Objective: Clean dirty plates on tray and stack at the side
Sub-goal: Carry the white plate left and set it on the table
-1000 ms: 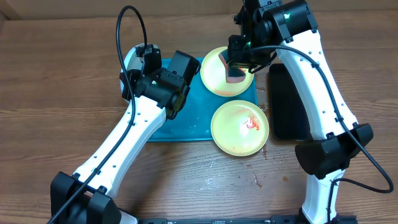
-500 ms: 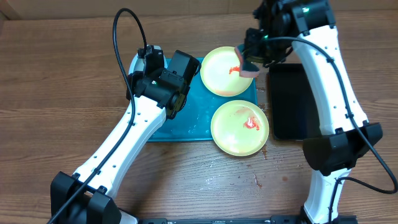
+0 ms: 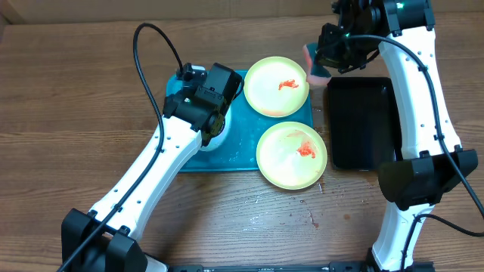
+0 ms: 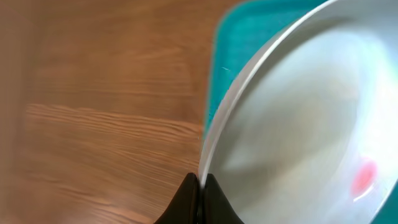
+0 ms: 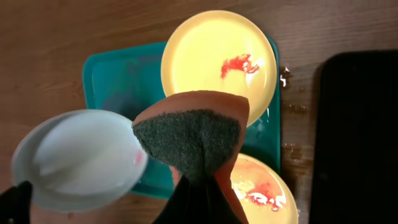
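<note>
Plate grip: left pincer [image 4: 199, 183] pinches pale plate [image 4: 298, 106] at its rim, and both wrists show it.
Sponge grip: right pincer [image 5: 198, 196] squeezing sponge [image 5: 189, 134].
Overhead: left arm [image 3: 162, 151] mostly hides that plate.

Bright, even light; left-wrist blur

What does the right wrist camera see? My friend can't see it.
The right hand pinches a folded orange sponge, green scrubby side showing, above a turquoise tray. Beneath are two yellow plates smeared red, a pale white plate at left, and a black tray at right.
</note>
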`<state>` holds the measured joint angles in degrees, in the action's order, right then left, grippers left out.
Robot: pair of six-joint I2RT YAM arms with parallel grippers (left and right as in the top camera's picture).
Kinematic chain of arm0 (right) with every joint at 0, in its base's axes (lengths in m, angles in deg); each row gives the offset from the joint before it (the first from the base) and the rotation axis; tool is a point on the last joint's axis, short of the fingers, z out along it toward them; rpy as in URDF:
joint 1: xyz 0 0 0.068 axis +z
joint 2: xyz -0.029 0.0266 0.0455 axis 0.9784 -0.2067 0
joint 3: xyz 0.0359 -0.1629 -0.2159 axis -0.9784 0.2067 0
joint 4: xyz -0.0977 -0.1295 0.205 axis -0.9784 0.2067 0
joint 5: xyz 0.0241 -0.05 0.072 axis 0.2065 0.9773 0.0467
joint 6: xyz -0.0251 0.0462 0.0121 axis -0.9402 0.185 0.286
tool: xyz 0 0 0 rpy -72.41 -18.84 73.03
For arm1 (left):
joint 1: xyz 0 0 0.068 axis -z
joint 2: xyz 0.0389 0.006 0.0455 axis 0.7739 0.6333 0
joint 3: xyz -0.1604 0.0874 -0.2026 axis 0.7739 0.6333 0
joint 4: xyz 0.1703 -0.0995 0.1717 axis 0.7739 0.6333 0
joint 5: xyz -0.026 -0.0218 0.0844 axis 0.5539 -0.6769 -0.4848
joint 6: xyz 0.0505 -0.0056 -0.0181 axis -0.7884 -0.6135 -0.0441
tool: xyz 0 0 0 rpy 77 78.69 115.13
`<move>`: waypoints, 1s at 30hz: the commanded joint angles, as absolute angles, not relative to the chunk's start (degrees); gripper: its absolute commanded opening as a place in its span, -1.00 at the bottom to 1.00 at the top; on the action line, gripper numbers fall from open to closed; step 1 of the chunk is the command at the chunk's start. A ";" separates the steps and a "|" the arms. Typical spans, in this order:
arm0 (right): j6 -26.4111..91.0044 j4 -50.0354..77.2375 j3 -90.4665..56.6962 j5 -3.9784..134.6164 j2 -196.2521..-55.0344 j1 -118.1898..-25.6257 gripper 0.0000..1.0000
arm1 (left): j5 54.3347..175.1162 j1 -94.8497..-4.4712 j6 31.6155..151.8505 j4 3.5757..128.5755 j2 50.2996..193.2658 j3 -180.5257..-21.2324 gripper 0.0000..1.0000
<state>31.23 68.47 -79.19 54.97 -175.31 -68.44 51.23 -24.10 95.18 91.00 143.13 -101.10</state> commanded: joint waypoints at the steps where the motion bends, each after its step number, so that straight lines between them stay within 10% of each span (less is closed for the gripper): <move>1: 29.63 67.55 -79.91 53.72 -174.88 -68.40 -0.92 | 66.75 -26.96 99.57 91.90 141.86 -102.23 -0.91; 10: 26.29 67.51 -79.91 53.57 -174.88 -68.40 -0.93 | 92.32 -44.12 100.66 93.19 141.86 -102.21 -0.91; 30: 22.37 70.16 -79.91 54.99 -174.88 -68.40 -0.92 | 93.00 -78.92 95.48 88.47 149.81 -102.15 -0.92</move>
